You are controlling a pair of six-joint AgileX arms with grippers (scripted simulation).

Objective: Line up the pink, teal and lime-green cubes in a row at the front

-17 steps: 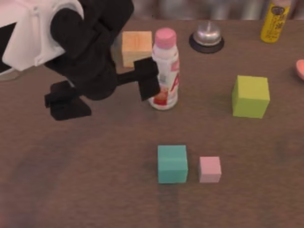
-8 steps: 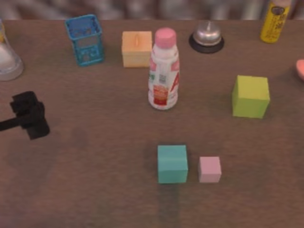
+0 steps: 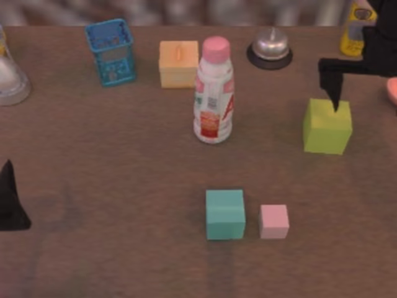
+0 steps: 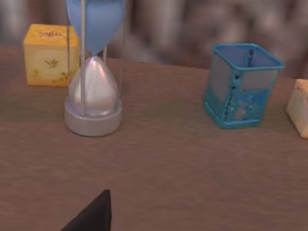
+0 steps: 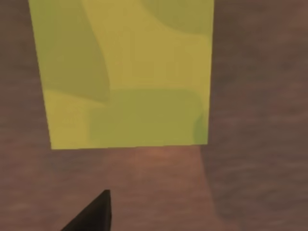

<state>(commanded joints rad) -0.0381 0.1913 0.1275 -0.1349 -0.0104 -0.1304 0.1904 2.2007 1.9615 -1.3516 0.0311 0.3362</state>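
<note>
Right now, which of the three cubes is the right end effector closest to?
The lime-green cube, alone at the table's right; the right end effector hangs over it, while the teal cube and pink cube sit together at the front.

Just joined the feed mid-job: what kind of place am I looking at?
Probably a simulated tabletop test bench, not a real room: a brown table scattered with unrelated props such as a service bell, an hourglass and plain coloured cubes like the lime-green cube.

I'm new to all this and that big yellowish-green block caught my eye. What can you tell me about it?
The lime-green cube is a plain, matte, solid-looking block, the largest of the three cubes. It sits flat on the brown table at the top view's right, apart from the teal cube and pink cube. The right gripper hangs over its back edge; contact cannot be judged.
</note>
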